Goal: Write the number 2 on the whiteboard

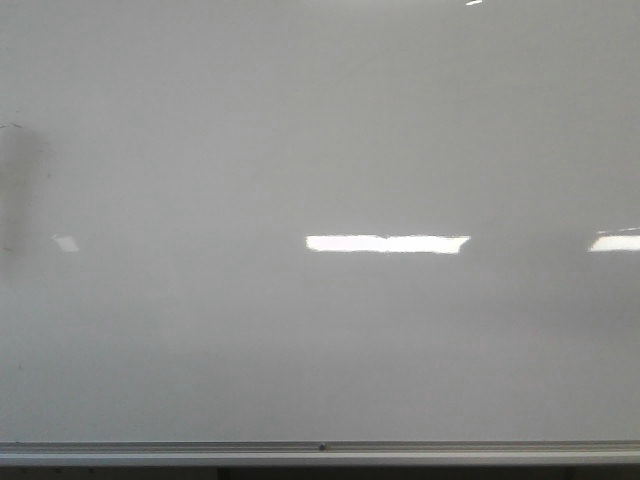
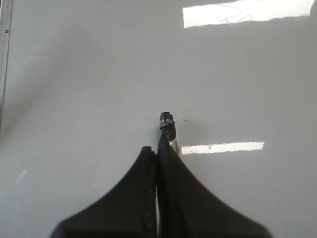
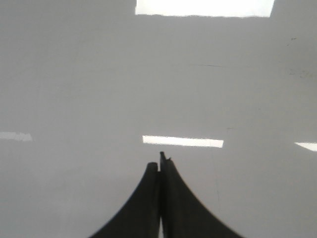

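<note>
The whiteboard (image 1: pixel 320 150) fills every view, glossy grey-white with bright glare bars. Neither gripper shows in the front view. In the left wrist view my left gripper (image 2: pixel 157 149) is shut on a black marker (image 2: pixel 167 123), whose short end sticks out past the fingertips close to the board. Two tiny dark strokes (image 2: pixel 184 120) flank that end. A faint thin looping mark, seemingly the number 2 (image 2: pixel 236 19) lying sideways, sits inside a glare patch well beyond the marker. My right gripper (image 3: pixel 159 166) is shut above bare board, with only a small dark nub at its tip.
A silver rail (image 1: pixel 320 452) runs along the board's lower edge and shows again as a strip (image 2: pixel 5 59) in the left wrist view. A dull grey smudge (image 1: pixel 20 190) darkens the board's far left. Faint thin lines (image 3: pixel 213 65) cross the board in the right wrist view.
</note>
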### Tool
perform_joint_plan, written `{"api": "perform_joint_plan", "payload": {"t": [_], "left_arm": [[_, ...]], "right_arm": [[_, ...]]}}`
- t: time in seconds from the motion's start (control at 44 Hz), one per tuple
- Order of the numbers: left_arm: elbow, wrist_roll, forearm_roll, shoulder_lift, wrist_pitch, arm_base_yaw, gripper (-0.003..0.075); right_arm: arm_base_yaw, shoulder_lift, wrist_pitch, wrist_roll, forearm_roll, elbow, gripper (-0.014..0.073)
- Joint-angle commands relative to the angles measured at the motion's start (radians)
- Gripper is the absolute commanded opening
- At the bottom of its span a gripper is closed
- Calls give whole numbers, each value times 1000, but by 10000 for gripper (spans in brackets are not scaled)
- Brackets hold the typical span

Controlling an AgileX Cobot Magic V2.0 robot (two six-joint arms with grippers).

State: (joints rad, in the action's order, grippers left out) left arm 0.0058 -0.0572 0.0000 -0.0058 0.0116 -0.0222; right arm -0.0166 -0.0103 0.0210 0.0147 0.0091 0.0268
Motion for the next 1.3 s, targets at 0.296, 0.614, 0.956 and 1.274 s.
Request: {"api": "perform_joint_plan", "payload": {"t": [0.296, 0.614, 0.956, 1.274], "left_arm": [[6, 10, 0, -14, 83, 2, -20], [6, 10, 0, -14, 83, 2, -20], [-33, 11, -54, -14, 123, 2, -20], [-313, 11, -69, 35, -2, 2, -20]], "right_arm": [[4, -19, 88, -4, 0, -14, -68], [4, -19, 88, -4, 0, -14, -68], [2, -19, 67, -4, 3, -45, -68], [2, 30, -156, -4, 3, -339, -68]]}}
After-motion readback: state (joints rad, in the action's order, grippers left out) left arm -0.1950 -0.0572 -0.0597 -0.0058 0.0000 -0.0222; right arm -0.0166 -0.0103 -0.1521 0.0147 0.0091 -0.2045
